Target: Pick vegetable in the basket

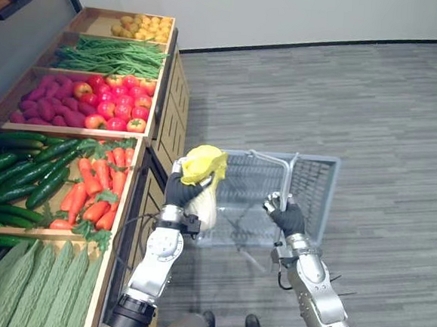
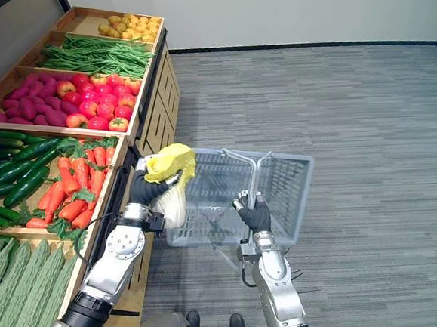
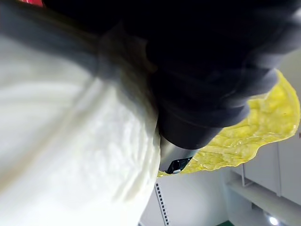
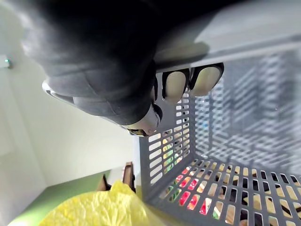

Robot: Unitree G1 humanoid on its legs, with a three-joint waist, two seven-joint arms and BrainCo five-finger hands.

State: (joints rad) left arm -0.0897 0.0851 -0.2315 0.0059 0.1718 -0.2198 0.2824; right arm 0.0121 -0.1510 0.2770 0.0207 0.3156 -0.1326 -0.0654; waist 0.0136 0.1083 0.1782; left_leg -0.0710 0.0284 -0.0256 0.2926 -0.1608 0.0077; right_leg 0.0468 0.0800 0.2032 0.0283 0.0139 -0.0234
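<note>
left robot hand (image 1: 177, 190): clamped on cabbage (image 1: 205, 164), yellow leaves above fingers
right robot hand (image 1: 288, 216): curled round handle (image 4: 235, 35)
basket (image 1: 316, 188): between both hands, cabbage at its wall

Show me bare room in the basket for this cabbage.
The grey basket's floor looks bare wall to wall, both sides of its handle. Bare too near the right hand gripping that handle. The left hand holds the napa cabbage at the left wall.
</note>
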